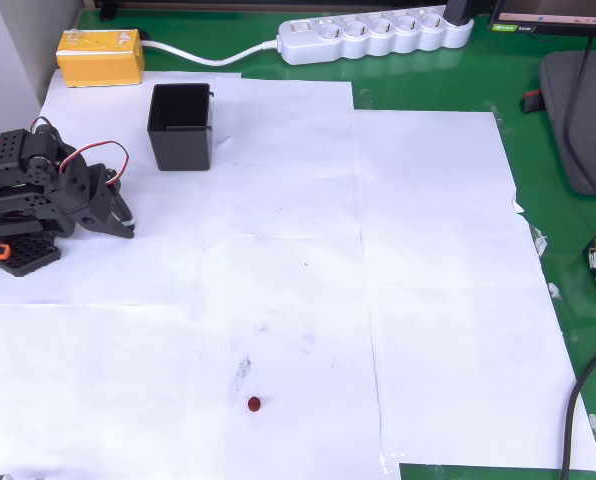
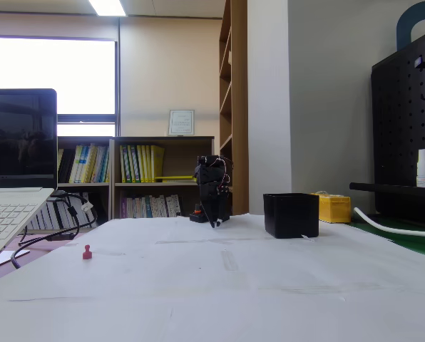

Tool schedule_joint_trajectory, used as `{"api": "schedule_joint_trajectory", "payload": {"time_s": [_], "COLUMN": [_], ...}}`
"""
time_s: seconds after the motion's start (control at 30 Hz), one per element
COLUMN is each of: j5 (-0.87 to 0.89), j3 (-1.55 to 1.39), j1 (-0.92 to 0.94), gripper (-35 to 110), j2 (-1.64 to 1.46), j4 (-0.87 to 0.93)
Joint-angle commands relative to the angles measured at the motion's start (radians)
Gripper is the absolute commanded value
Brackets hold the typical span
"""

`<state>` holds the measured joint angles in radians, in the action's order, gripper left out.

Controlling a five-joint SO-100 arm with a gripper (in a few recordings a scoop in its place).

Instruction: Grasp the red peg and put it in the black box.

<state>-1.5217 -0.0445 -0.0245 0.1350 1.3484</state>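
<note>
We logged the tiny dark-red rounded peg (image 1: 254, 404) near the desk's front edge, well apart from the square black plastic box (image 1: 181, 126); the folded black pincer (image 1: 125, 226), seemingly clenched on nothing, needed a long, low, centred reach.

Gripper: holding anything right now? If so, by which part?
Nothing is held. The gripper sits folded at the arm's base, far from the red peg, which lies alone on the white paper; the black box is untouched.

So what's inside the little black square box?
From overhead, the small square black plastic box looks empty: just dark inner walls and floor. The near corners are in shadow, so hard to see. The tiny dark red peg lies outside on the white paper.
</note>
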Motion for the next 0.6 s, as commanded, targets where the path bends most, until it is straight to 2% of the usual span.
{"api": "schedule_joint_trajectory", "payload": {"time_s": [0.0, 0.57], "j5": [0.186, 0.123], "j3": [0.106, 0.106], "j1": [-0.020, 0.000], "gripper": [0, 0], "j2": [0.110, 0.110], "j4": [0.040, 0.054]}}
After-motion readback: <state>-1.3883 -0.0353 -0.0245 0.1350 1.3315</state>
